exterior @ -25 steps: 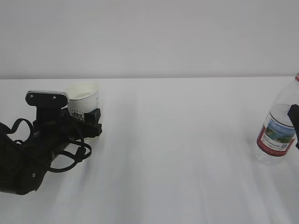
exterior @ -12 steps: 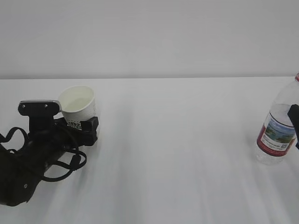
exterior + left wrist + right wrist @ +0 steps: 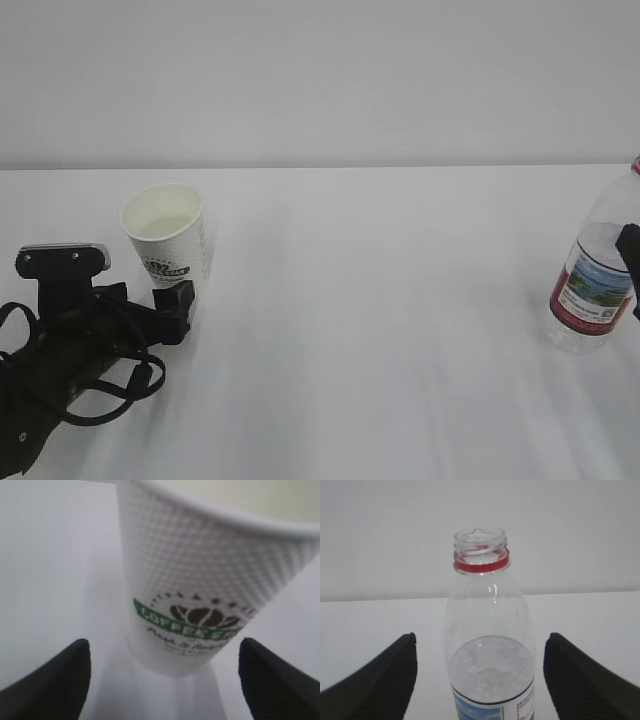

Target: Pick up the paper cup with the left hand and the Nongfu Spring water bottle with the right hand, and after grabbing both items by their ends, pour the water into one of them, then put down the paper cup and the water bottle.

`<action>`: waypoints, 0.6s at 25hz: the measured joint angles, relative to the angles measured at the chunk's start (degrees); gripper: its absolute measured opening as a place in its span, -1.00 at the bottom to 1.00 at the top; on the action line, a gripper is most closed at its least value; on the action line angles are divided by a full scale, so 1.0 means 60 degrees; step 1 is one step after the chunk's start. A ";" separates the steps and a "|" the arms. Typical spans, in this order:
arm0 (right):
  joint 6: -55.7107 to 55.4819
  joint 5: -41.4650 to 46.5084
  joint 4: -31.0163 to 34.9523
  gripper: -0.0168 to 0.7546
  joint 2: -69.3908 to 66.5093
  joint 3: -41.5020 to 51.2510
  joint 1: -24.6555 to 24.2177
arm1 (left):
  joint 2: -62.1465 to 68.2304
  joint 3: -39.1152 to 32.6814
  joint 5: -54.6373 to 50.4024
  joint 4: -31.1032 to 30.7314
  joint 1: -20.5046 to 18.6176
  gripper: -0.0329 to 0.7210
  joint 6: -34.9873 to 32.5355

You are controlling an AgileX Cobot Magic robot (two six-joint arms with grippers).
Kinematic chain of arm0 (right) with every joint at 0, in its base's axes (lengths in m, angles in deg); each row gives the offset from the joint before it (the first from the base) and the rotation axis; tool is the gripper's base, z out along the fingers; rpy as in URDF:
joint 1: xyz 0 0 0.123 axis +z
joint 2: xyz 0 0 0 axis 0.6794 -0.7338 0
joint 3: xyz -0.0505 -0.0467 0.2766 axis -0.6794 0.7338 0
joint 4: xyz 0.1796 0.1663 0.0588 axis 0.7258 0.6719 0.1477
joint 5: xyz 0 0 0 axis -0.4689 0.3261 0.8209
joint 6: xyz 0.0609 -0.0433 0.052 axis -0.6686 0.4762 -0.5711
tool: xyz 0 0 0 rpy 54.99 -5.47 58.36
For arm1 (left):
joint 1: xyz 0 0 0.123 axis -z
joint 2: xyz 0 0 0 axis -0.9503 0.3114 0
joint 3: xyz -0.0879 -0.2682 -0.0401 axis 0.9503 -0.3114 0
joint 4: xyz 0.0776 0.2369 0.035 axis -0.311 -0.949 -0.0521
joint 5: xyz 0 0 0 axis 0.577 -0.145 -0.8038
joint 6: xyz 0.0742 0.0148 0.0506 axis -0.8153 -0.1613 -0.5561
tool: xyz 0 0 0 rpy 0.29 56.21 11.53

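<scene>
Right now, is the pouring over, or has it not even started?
It looks not even started. The paper cup stands upright on the table, and the left gripper is open with its fingers clear of it. The Nongfu Spring water bottle also stands, uncapped and only partly full, between the open fingers of the right gripper, which do not touch it. Gripping the bottle and pouring seem still to come.

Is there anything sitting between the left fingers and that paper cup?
Nothing visible. The paper cup stands upright just ahead of the left gripper, whose open fingers flank its base with only bare table between.
</scene>
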 joint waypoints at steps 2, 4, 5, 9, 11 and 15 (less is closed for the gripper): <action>0.0000 0.0000 0.0000 0.58 0.0000 0.0000 0.0000 | 0.0000 -0.0132 0.0000 0.0000 0.0000 0.92 0.0040; 0.0000 0.0000 0.0000 0.58 0.0000 0.0000 0.0000 | 0.0000 -0.0193 0.0000 -0.0017 0.0000 0.92 0.0055; 0.0000 0.0000 0.0000 0.58 0.0000 0.0000 0.0000 | 0.0000 -0.0197 0.0000 -0.0014 0.0000 0.92 0.0055; 0.0000 0.0000 0.0000 0.58 0.0000 0.0000 0.0000 | 0.0000 -0.0197 0.0023 -0.0131 0.0000 0.90 0.0058; 0.0000 0.0000 -0.0017 0.58 0.0000 0.0000 0.0000 | 0.0000 -0.0197 0.0045 -0.0245 0.0000 0.88 0.0074; 0.0000 -0.0236 -0.0101 0.58 0.0000 0.0000 0.0000 | 0.0000 -0.0197 0.0045 -0.0647 0.0000 0.76 0.0074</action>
